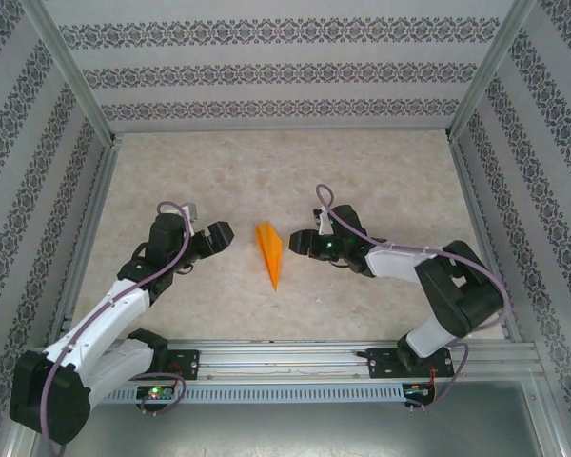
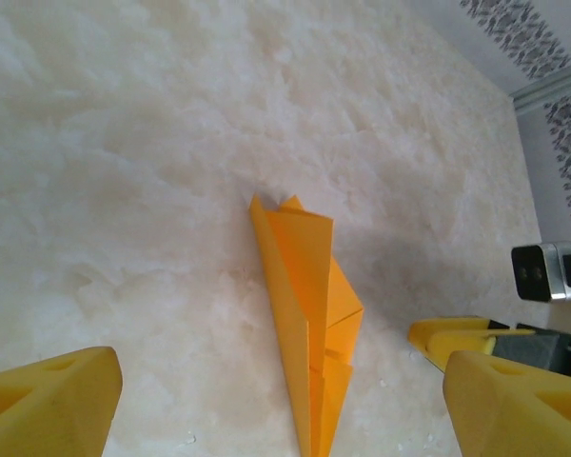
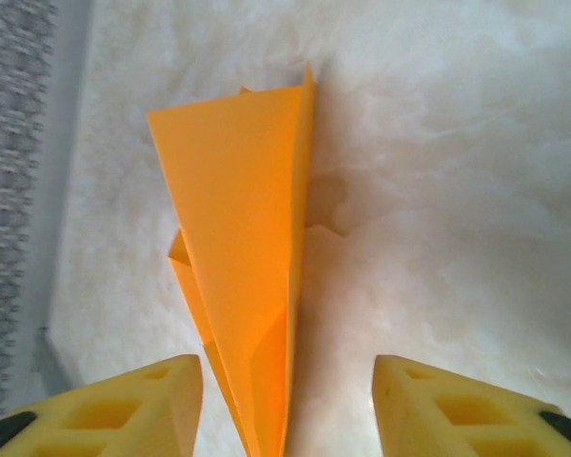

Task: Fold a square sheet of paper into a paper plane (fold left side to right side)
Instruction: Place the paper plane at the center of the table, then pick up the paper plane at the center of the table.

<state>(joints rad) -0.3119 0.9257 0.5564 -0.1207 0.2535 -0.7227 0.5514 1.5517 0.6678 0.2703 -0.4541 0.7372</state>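
**Two grippers flank a slim, bright orange folded paper plane (image 1: 270, 253)**

The left gripper (image 1: 223, 232), yellow fingers (image 2: 48, 400) spread wide, sits just left of it. The plane lies on the pale mottled table (image 1: 381, 181), nose toward the arms. The right gripper (image 1: 296, 244), jaws parted and holding nothing, sits just right.

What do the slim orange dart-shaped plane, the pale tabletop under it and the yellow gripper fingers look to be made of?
Orange dart-shaped plane: thin matte paper, judging by sharp creases and layered flaps. Pale tabletop: mottled cream, dull finish; perhaps stone-look laminate or a mat, unclear which. Yellow fingers: probably matte plastic, with hollow cells moulded in.
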